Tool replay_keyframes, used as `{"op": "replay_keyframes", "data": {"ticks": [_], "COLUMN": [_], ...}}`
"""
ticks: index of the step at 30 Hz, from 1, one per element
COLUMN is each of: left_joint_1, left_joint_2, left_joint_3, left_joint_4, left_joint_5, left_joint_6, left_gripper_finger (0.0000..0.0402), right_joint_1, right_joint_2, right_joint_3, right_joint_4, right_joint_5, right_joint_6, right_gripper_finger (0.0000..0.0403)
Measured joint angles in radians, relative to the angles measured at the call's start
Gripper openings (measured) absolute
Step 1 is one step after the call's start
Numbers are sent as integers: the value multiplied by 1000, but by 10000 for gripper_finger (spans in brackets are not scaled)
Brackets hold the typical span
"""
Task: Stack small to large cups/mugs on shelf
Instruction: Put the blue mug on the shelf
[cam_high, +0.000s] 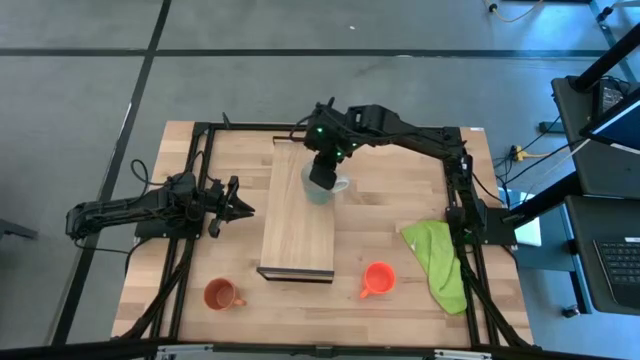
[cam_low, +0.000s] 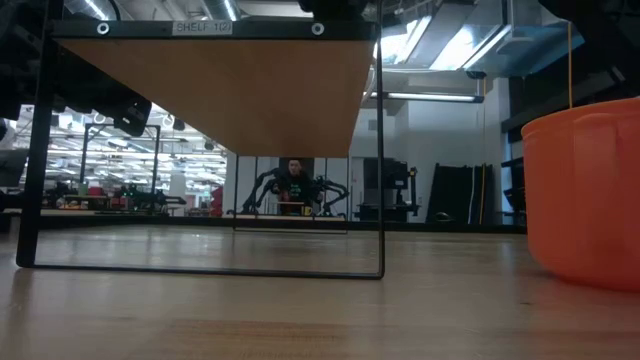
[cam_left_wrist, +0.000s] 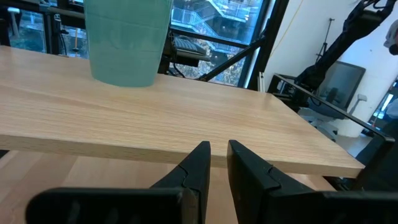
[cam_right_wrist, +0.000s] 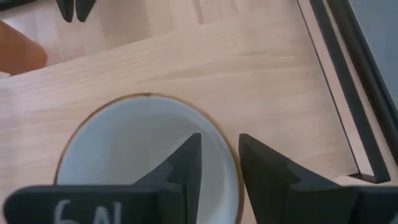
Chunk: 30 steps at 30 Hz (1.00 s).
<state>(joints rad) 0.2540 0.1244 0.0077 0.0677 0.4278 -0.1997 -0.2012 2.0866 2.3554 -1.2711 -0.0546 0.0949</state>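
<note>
The grey-green mug (cam_high: 325, 187) sits upright, mouth up, on the shelf (cam_high: 297, 225) near its far end. The right gripper (cam_right_wrist: 219, 163) points down at a slant over it, arm reaching in from the bench's (cam_high: 400, 200) right side, fingers a bit apart straddling the rim, one inside. The left gripper (cam_high: 243, 206) waits low beside the shelf's left edge, fingers nearly together, holding nothing. Brownish-orange mug (cam_high: 221, 295) and orange-red mug (cam_high: 377, 279) stand upright near the bench's front edge, green cloth (cam_high: 438, 258) to the right.

Matt light-wood shelf (cam_high: 297, 230), smooth glossy white inside the grey-green mug (cam_right_wrist: 134, 146), soft green cloth (cam_high: 437, 262)
</note>
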Motion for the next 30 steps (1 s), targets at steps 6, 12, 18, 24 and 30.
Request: {"op": "replay_keyframes", "data": {"ticks": [6, 12, 18, 24, 30], "left_joint_1": [0, 0, 0, 0, 0], "left_joint_2": [0, 0, 0, 0, 0], "left_joint_3": [0, 0, 0, 0, 0], "left_joint_4": [0, 0, 0, 0, 0], "left_joint_5": [0, 0, 0, 0, 0], "left_joint_6": [0, 0, 0, 0, 0], "left_gripper_finger": [50, 50, 50, 50, 50], "right_joint_1": [-1, -8, 3, 26, 36], "right_joint_2": [-24, -85, -180, -216, -215], "right_joint_3": [0, 0, -1, -40, -163], "right_joint_4": [-45, -145, -257, -295, -295], "right_joint_5": [6, 71, 88, 75, 79], "right_joint_6": [1, -3, 38, 102, 116], "right_gripper_finger": [108, 108, 108, 69, 9]}}
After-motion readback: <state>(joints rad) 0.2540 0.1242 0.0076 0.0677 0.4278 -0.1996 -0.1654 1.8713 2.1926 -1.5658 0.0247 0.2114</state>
